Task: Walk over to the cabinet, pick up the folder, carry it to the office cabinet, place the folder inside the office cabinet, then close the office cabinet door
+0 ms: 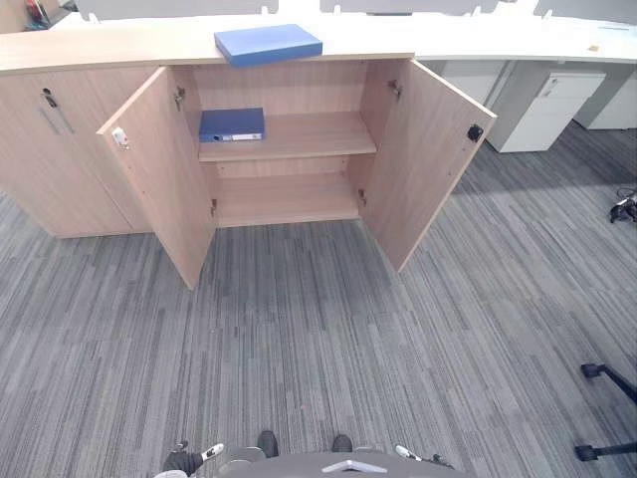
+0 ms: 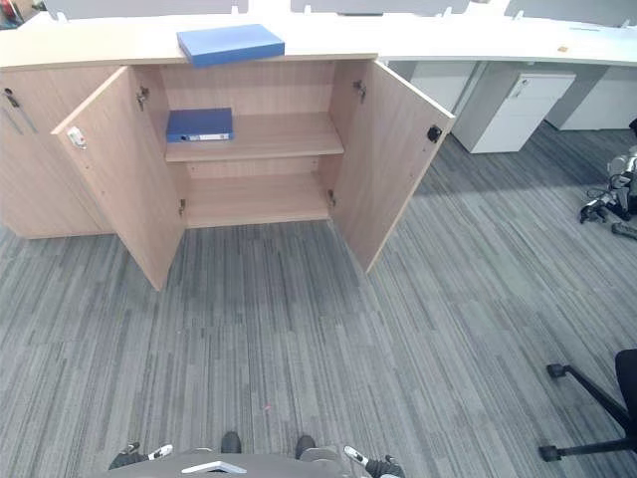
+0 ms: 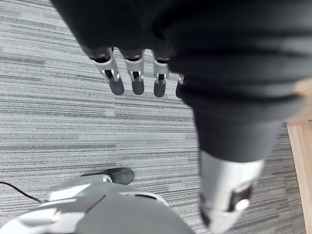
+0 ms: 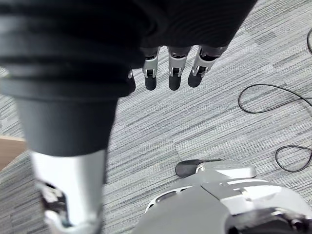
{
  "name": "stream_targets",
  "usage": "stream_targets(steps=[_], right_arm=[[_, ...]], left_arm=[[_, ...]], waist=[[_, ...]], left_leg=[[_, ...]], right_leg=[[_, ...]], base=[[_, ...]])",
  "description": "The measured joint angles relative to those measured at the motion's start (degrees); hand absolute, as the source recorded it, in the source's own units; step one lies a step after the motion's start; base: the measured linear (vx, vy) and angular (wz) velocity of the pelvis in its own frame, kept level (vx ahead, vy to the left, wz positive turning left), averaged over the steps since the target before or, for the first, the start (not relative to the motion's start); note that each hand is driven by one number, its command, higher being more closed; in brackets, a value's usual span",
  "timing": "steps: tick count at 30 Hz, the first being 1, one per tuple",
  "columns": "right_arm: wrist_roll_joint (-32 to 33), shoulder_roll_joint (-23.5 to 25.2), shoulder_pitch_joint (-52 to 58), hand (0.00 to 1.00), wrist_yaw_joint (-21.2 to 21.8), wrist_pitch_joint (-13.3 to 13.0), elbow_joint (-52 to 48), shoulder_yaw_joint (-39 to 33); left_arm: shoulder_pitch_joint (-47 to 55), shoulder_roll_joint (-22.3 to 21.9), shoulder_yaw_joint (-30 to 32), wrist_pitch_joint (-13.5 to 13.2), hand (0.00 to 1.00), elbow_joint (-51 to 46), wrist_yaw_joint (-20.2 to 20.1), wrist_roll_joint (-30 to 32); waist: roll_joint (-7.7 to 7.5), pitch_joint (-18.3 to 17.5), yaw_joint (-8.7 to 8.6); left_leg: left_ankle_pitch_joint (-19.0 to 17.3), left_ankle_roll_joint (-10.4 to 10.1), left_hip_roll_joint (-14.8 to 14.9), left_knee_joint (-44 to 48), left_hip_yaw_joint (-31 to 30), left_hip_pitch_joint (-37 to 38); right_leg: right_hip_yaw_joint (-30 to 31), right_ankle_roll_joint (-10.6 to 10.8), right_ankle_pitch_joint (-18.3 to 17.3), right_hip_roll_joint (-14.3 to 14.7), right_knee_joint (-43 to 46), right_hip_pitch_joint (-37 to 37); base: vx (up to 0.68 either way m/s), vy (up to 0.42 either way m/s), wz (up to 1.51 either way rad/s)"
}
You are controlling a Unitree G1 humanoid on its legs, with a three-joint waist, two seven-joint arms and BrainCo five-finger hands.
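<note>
Where the folders lay: two blue ones, first folder [image 1: 268, 44] flat on the worktop [image 1: 100, 45], second folder [image 1: 231, 124] on the cabinet's upper shelf [image 1: 309, 134].
Doors: two, left door [image 1: 159, 174] and right door [image 1: 423, 159], both stood wide open.
Cut off: worktop's ends.
Left robot hand [image 3: 138, 78]: hung over carpet [image 3: 53, 112], fingers loose, empty.
Right robot hand [image 4: 174, 73]: same.

The cabinet [image 1: 289, 194] is cut off at the left edge and its tabletop [image 1: 100, 45] at the far edge. The label on the shelved folder [image 1: 231, 124] is too small to be read. A chair [image 2: 555, 370] on the right is cropped. The thumb of the left hand [image 3: 138, 80] is blurred.
</note>
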Motion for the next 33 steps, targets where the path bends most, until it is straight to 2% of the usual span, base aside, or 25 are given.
stream_targets(steps=[1,5,12,28,33], right_arm=[[0.0,0.0,-0.5,0.0,0.0,0.0,0.1,-0.4],[-0.3,-0.1,-1.2,0.0,0.1,0.0,0.2,-1.6],[-0.5,0.5,-3.7,0.0,0.1,0.0,0.1,-2.5],[-2.5,0.1,-4.1,0.0,0.2,0.4,0.0,-1.5],[-2.6,0.0,-4.4,0.0,0.4,0.6,0.1,-1.5]], left_arm=[[-0.2,-0.1,0.1,0.0,0.0,0.2,0.0,0.1],[-1.8,-0.6,0.3,0.0,0.0,2.2,-0.1,0.6],[-2.9,-0.4,0.3,0.0,0.0,2.3,0.0,0.7],[-3.0,-0.3,-0.1,-0.1,0.0,2.4,-0.1,3.0],[-3.3,-0.2,-0.1,-0.1,0.0,2.3,-0.1,3.4]], waist=[[-0.62,-0.2,0.01],[0.43,0.7,-0.95],[0.09,1.8,-0.97],[0.16,2.2,-1.13],[-0.09,2.3,-0.77]], left_leg=[[0.5,0.3,0.1,-0.8,0.6,0.8],[1.0,0.8,0.1,-2.1,0.8,2.2],[0.5,0.2,0.4,-2.1,2.3,3.9],[-0.2,0.0,1.0,-2.6,6.0,3.1],[-1.7,0.0,1.0,-2.5,7.3,2.4]], right_leg=[[-0.1,0.5,0.9,0.1,-0.4,0.2],[-0.5,0.6,1.7,0.4,-2.2,2.0],[0.3,1.3,1.7,0.7,-3.4,3.7],[0.9,0.8,1.9,0.9,-3.9,1.2],[2.2,1.4,2.0,0.8,-3.3,-0.2]], base=[[0.09,-0.019,-0.11],[0.12,-0.02,-0.05],[0.01,-0.016,-0.09],[-0.06,-0.013,-0.13],[0.08,-0.002,-0.15]])
